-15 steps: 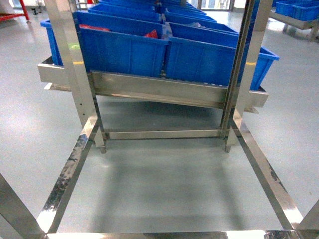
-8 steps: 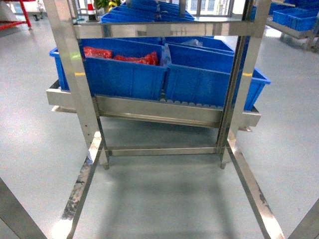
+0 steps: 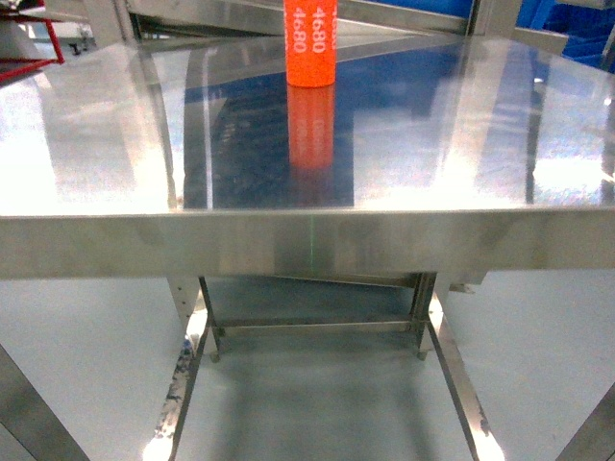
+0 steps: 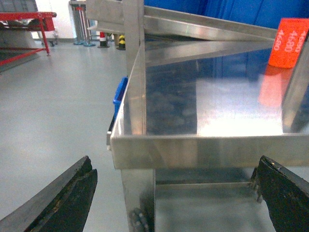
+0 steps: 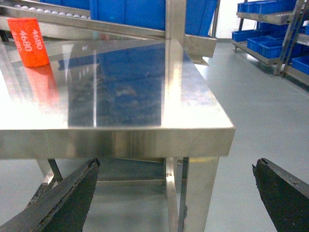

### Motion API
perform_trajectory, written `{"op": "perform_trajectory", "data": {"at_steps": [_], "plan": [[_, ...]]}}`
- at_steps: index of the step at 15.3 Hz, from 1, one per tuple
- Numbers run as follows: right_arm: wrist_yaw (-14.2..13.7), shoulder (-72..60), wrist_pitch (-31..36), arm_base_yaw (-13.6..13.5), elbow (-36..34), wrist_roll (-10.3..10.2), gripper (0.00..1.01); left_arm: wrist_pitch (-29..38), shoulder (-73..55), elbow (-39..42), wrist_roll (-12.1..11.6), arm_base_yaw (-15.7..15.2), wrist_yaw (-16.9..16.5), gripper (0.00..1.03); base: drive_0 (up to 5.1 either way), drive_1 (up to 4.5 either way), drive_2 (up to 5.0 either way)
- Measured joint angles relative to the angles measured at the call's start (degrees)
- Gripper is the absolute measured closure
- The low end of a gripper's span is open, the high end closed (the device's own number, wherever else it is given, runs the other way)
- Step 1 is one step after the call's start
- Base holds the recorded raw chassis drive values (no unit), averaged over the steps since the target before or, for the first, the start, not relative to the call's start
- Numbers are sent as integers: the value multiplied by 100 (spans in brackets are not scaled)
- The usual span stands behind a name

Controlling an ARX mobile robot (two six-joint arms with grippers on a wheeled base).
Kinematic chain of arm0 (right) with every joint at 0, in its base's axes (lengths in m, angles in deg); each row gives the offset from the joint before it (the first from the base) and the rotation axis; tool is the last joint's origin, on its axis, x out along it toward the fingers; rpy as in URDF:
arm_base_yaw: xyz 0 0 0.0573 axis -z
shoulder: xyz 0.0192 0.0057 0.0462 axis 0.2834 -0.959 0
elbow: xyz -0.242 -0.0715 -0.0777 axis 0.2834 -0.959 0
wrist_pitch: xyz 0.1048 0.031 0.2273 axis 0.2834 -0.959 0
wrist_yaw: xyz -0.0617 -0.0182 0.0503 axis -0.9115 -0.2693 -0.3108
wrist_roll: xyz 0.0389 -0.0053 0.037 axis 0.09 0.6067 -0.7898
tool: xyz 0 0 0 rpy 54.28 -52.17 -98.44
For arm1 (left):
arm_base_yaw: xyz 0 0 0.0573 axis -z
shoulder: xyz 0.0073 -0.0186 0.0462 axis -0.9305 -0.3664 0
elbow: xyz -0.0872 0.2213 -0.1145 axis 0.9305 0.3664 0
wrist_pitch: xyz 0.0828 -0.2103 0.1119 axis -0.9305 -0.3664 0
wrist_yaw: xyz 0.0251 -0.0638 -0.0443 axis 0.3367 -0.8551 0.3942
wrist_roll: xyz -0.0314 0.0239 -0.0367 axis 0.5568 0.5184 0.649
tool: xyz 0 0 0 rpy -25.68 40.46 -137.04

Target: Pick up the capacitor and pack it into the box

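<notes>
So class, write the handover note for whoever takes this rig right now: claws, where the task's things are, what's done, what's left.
Left claw: open, empty, held low in front of the steel table's left front corner.
Right claw: open, empty, low at the table's right front corner.
Orange cylinder marked 4680, presumably the capacitor: standing upright on the tabletop towards the far edge, untouched.
Box: only blue bins beyond the table in view now.
Done: nothing picked or packed.
Left: reach over the table, grasp the cylinder, find the box, pack it.

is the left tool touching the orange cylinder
Apart. The left wrist view shows the open left tool below the table edge, while the orange cylinder stands far back on the tabletop, with bare steel between.
</notes>
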Motion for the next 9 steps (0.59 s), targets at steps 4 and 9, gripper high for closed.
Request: {"op": "perform_trajectory", "data": {"at_steps": [4, 9], "plan": [[2, 0, -2, 0, 0, 7, 3, 0, 0, 0, 0, 0, 7, 5, 0, 0, 0], [4, 0, 20, 0, 0, 11, 3, 9, 0, 0, 4, 0, 9, 5, 0, 0, 0]]}}
